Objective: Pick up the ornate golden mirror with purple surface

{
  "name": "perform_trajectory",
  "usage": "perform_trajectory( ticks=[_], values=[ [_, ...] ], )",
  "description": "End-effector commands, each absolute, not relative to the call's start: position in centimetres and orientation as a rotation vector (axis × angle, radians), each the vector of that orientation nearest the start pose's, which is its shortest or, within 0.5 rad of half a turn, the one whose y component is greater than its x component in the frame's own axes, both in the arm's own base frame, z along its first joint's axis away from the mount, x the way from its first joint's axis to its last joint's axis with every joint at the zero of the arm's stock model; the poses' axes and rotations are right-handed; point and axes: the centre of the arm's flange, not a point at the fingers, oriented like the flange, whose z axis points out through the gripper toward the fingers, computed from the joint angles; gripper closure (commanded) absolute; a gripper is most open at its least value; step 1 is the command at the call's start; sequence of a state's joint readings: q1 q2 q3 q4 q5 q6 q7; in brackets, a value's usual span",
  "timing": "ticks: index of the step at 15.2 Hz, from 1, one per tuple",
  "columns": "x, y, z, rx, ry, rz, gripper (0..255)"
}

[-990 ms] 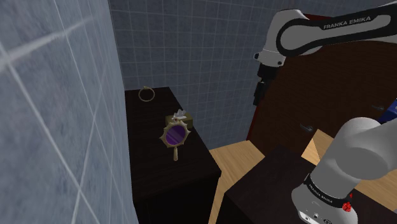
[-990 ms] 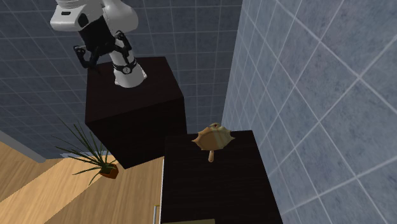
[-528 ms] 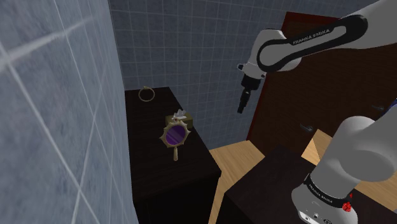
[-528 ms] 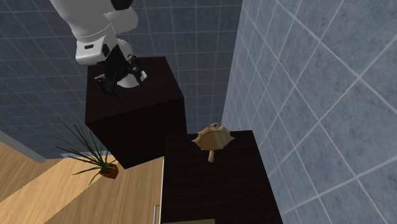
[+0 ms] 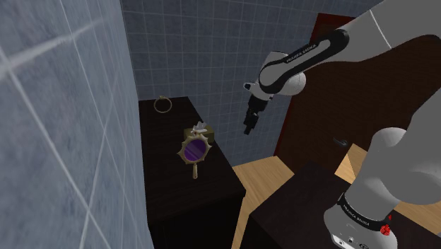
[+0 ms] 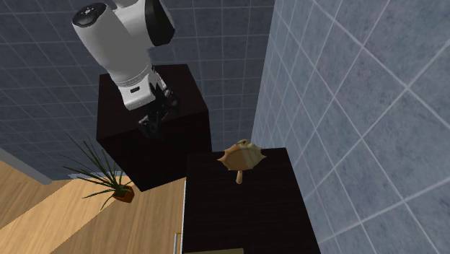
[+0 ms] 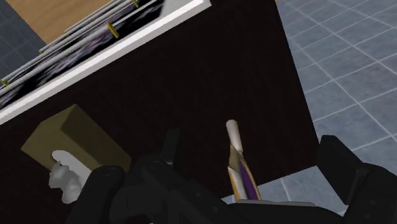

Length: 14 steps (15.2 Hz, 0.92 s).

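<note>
The mirror (image 5: 195, 150) sits on the dark bench (image 5: 160, 141) by the tiled wall (image 5: 63, 127). My fingers (image 7: 340, 162) stand apart, well off it. I judge it stiff, light and breakable, its face slick, so I'd pinch the frame's edges or the handle.

The shoulder camera sat beside the stand (image 5: 297, 205), looking down toward the dark cabinet (image 5: 159, 166). The second exterior camera looked from high beyond that cabinet, back toward the arm (image 6: 119, 43). Both shared the mirror (image 6: 243, 156), which the wrist camera saw close up.
</note>
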<state>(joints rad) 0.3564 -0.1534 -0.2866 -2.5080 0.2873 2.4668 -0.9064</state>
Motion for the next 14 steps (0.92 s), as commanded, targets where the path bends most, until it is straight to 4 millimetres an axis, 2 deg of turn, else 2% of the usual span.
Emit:
perform_trajectory(
  ticks=[1, 6, 12, 14],
  values=[
    [47.9, 4.3, 32.8, -2.691, -1.181, -0.315, 0],
    [51.4, 7.7, 29.3, -2.548, -1.366, -0.397, 0],
    [55.2, 12.7, 25.6, -2.358, -1.570, -0.491, 0],
    [55.4, 13.0, 24.8, -2.345, -1.583, -0.497, 0]
  ],
)
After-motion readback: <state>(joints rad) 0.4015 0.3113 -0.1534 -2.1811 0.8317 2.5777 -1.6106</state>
